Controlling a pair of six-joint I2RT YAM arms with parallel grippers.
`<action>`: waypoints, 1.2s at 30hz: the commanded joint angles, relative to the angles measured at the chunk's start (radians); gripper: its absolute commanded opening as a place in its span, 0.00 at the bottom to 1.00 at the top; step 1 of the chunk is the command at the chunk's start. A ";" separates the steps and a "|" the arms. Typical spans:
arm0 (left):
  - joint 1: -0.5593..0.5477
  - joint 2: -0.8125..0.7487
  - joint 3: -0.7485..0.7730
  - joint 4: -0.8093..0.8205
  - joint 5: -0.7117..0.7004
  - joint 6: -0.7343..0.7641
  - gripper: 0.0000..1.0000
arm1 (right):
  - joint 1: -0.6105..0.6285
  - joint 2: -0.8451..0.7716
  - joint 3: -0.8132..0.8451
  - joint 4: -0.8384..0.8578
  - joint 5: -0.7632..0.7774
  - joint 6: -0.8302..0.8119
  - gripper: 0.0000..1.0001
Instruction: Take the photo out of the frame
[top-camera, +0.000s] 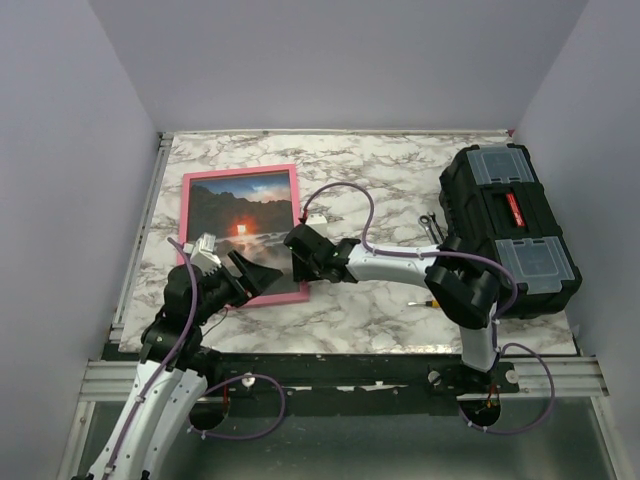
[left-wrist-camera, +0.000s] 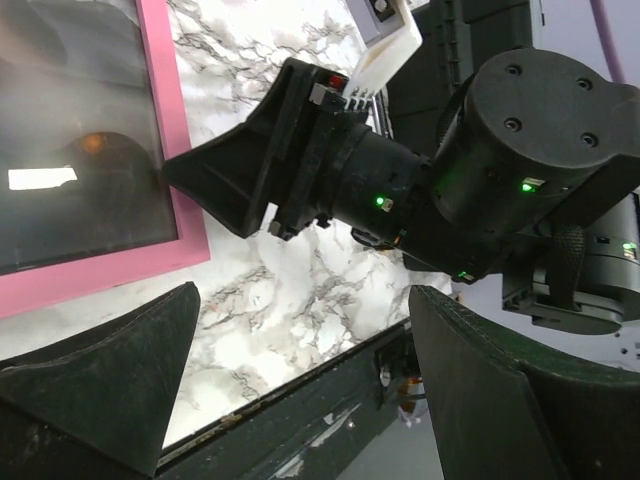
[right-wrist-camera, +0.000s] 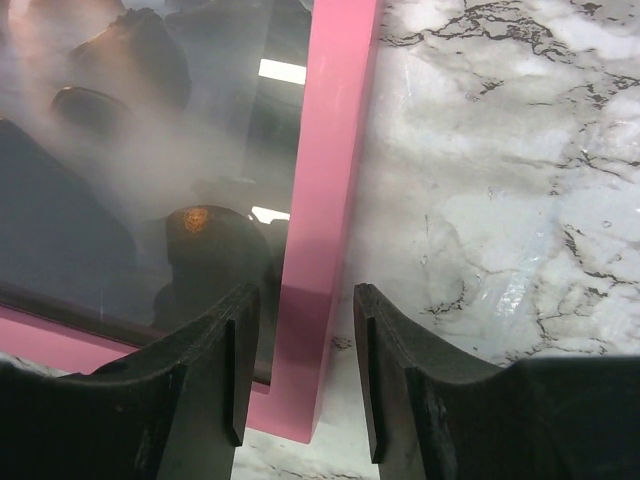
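The pink frame (top-camera: 240, 171) lies flat at the left of the marble table, with the photo (top-camera: 243, 215) of a dark seascape and orange glow face up inside it. My right gripper (top-camera: 298, 243) is at the frame's near right corner. In the right wrist view it (right-wrist-camera: 305, 300) stands open astride the pink rail (right-wrist-camera: 335, 150), one finger over the photo (right-wrist-camera: 130, 150) and the other over the marble. My left gripper (top-camera: 255, 278) hovers at the frame's near edge. Its jaws (left-wrist-camera: 303, 300) are wide open with nothing between them, beside the frame (left-wrist-camera: 165, 150).
A black toolbox (top-camera: 510, 230) stands at the right of the table, with a metal wrench (top-camera: 430, 225) beside it. The table's near edge (left-wrist-camera: 300, 385) runs under my left arm. Grey walls close in both sides.
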 joint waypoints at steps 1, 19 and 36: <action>0.006 -0.026 -0.038 0.043 0.058 -0.085 0.89 | -0.004 0.037 0.003 0.029 -0.029 0.007 0.49; 0.004 -0.150 -0.119 -0.122 -0.117 -0.393 0.99 | -0.029 -0.039 0.071 -0.066 -0.084 0.103 0.01; 0.004 -0.221 -0.324 0.027 -0.038 -0.619 0.99 | -0.109 -0.073 0.094 0.000 -0.289 0.273 0.01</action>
